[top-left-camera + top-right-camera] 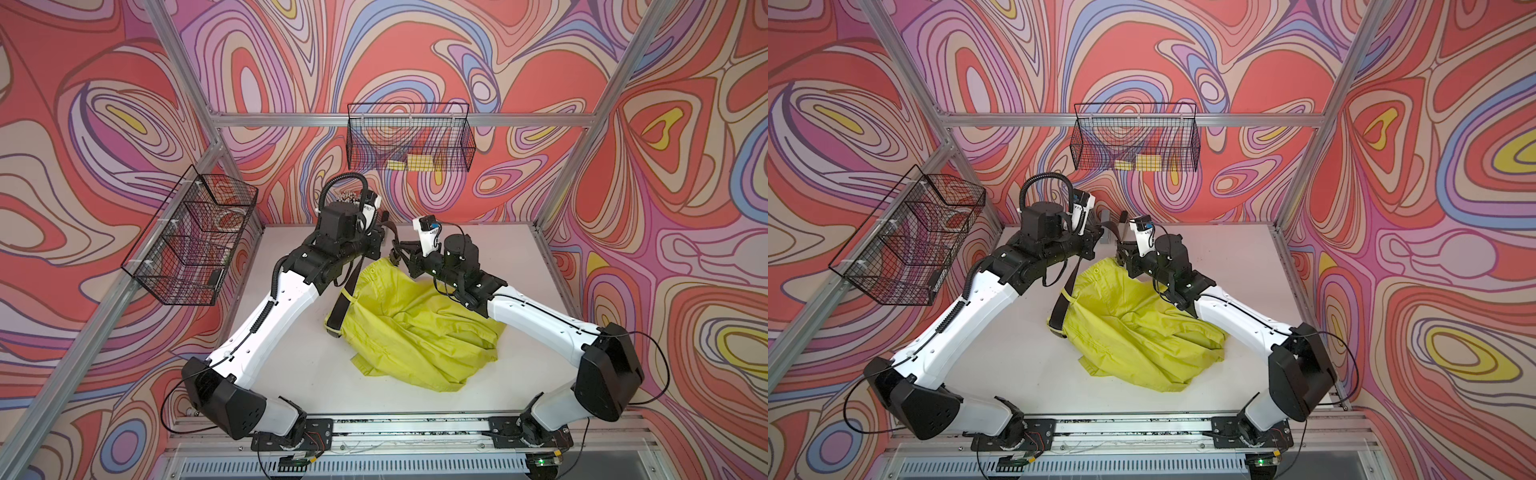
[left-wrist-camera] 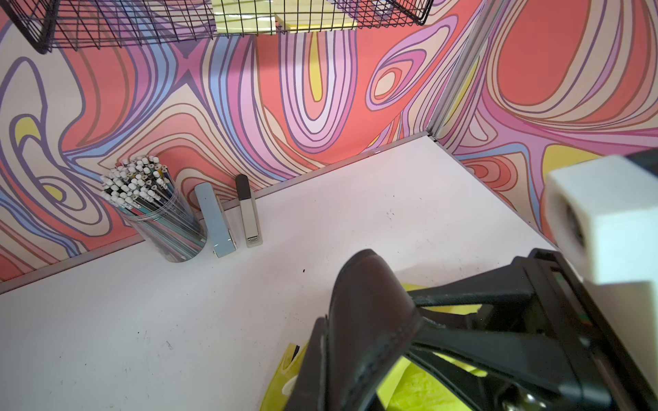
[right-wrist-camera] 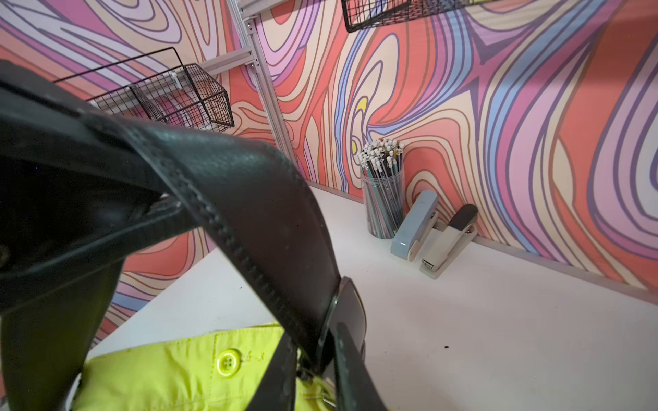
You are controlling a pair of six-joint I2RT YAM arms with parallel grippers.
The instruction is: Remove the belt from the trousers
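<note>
Nearest the right wrist camera, the belt (image 3: 256,220) arches out of the left gripper and drops to its buckle (image 3: 350,316), which hangs just over the trousers (image 3: 160,373) beside a yellow button (image 3: 228,361). Between the two grippers the strap is lifted clear of the table (image 1: 291,374), at the far end of the trousers.

In the left wrist view, the right gripper's fingers (image 2: 463,295) taper together onto the strap's edge, jaws closing on it with a small gap still between them. The left gripper (image 1: 381,236) sits just beside it, jaws together, clamped on the belt; its grip is mostly hidden behind the strap itself.

Only the top views show the rest. From the left gripper the belt runs down toward the near side, passes under a belt loop (image 1: 347,297) and stays threaded in the waistband. The trousers lie crumpled mid-table, between the two arms.
</note>
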